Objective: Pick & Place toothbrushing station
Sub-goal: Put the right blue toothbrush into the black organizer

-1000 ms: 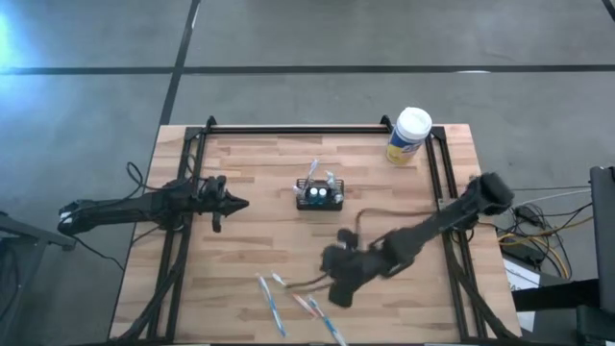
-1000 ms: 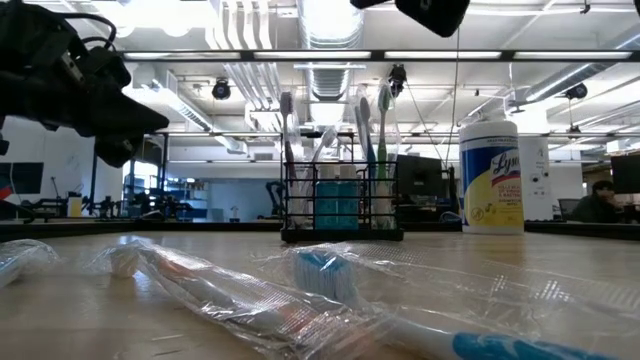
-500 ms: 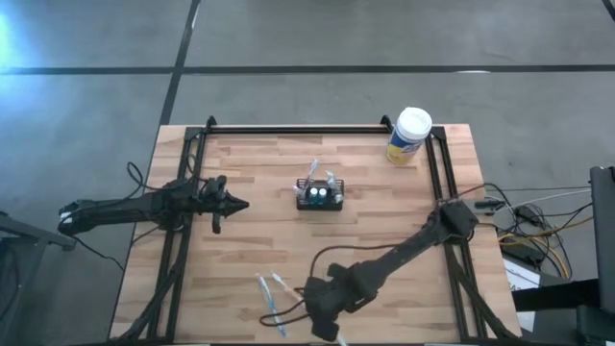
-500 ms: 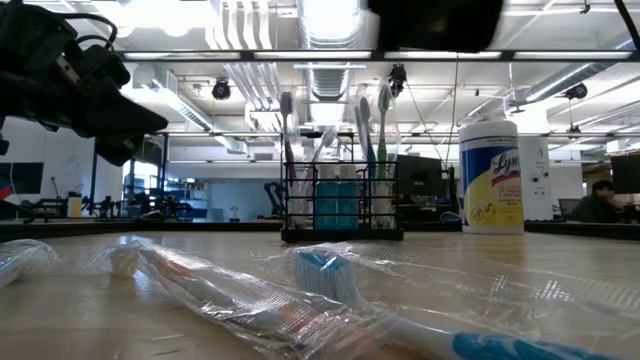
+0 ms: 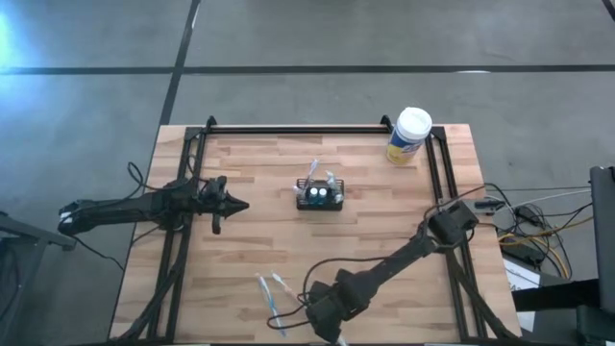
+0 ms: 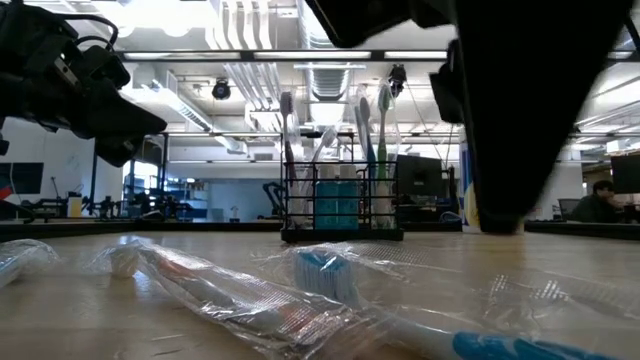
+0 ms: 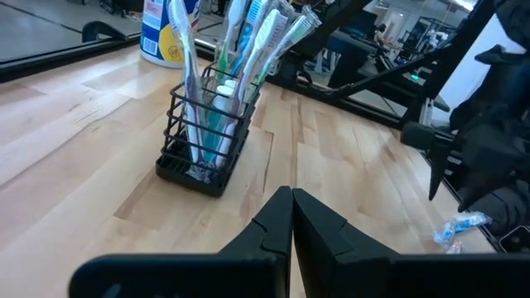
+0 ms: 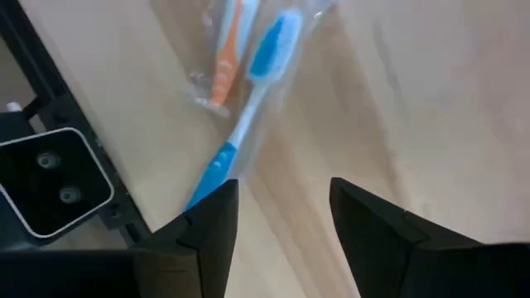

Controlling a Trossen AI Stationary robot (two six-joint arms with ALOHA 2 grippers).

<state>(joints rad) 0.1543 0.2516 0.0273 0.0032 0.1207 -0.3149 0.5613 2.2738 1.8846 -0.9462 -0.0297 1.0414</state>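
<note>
The toothbrushing station [image 5: 319, 195], a small black wire holder with several toothbrushes upright in it, stands on its base near the table's middle [image 7: 211, 124] [image 6: 340, 195]. My left gripper [image 5: 233, 203] [image 7: 291, 217] is shut and hovers to the left of the station, pointing at it. My right gripper [image 5: 327, 319] [image 8: 281, 199] is open at the near edge, above wrapped toothbrushes lying flat on the table. A blue wrapped toothbrush [image 8: 248, 116] runs under one of the fingers, beside an orange one [image 8: 224, 66]. I cannot see the fingers touching either.
A white-lidded canister with a yellow label [image 5: 408, 135] stands at the far right corner. More wrapped toothbrushes [image 5: 270, 296] [image 6: 240, 290] lie near the front edge, left of my right gripper. Black frame rails [image 5: 178, 259] run along both table sides.
My right gripper has swung from the table's middle toward the near edge and come down over the wrapped toothbrushes; in the low view it now hangs large at the right. The station and the toothbrushes have stayed in place.
</note>
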